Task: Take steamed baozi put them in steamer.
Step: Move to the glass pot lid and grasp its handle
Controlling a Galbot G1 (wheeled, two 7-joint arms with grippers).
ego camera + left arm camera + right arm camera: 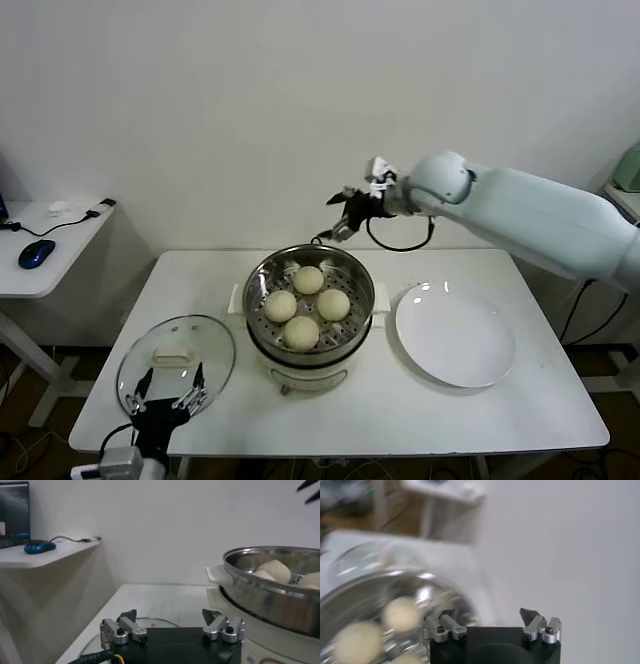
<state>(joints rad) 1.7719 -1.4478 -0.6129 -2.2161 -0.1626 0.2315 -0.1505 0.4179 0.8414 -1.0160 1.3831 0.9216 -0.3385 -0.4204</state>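
Four cream-white baozi (306,304) lie on the perforated tray inside the steel steamer (262,275) at the table's middle. Buns show over the steamer's rim (260,587) in the left wrist view, and blurred buns (400,614) show in the right wrist view. My right gripper (343,213) is open and empty, raised above and behind the steamer near the wall. It shows in its own view (490,616) with jaws apart. My left gripper (168,387) is open and empty, low at the table's front left, over the glass lid; its own view (170,616) shows the same.
A round glass lid (205,345) with a white handle lies left of the steamer. A flat white plate (455,335) lies right of it. A side desk (30,275) with a blue mouse (36,253) stands at the far left. The wall is close behind.
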